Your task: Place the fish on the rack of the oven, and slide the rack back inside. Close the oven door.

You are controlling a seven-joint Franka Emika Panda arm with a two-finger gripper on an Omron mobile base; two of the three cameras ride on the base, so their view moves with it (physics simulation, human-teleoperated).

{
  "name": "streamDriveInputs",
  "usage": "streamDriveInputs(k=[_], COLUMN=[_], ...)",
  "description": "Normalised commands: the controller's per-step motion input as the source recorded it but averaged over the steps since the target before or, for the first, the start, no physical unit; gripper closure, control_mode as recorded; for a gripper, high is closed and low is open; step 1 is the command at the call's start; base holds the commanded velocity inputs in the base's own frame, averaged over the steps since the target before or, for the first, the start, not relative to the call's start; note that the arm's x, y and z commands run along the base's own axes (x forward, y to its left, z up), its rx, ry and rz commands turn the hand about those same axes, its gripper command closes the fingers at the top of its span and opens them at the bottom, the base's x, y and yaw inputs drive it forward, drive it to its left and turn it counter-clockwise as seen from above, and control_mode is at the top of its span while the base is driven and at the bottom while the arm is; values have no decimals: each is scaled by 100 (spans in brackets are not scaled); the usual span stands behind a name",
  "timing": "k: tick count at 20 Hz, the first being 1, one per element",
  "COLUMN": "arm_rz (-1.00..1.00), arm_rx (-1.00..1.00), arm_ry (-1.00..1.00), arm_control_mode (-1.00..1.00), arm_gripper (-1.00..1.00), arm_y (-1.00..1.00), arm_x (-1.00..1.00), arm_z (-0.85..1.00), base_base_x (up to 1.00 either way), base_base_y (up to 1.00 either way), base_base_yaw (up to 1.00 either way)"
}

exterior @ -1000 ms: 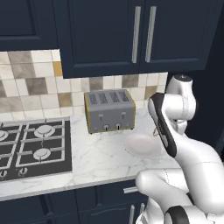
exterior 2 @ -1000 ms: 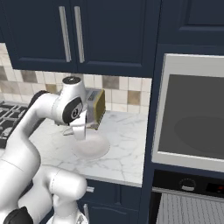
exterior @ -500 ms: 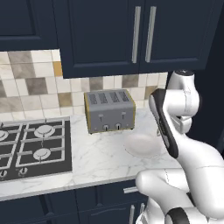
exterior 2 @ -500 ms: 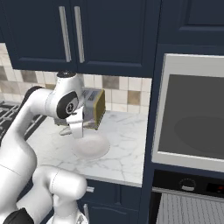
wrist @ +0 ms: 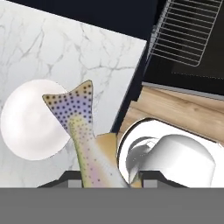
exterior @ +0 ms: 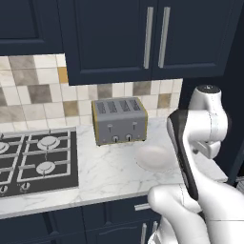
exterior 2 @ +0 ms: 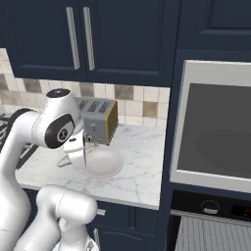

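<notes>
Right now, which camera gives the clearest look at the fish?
The hand view: the fish fills the foreground, spotted tail fanned out above the white plate. In the right base view it is a thin sliver hanging under the gripper. The left base view doesn't help.

Hand grips spotted fish above white plate; rack beyond marble counter.
</notes>
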Motion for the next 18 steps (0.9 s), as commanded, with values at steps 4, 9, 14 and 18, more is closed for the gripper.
streamDriveInputs(k=[4,9,14,18], arm_rz=[1,0,0,0], arm_rx=[0,0,0,0], arm_ry=[-1,0,0,0], arm_control_mode=[100,100,100,100], arm_gripper=[100,100,100,100], arm_y=[0,0,0,0], arm_x=[-20,0,0,0], arm_z=[0,0,0,0], base_base_x=[-1,-6,-36,-65], base_base_y=[0,-5,-22,-13], base_base_yaw=[-1,-32,-54,-63])
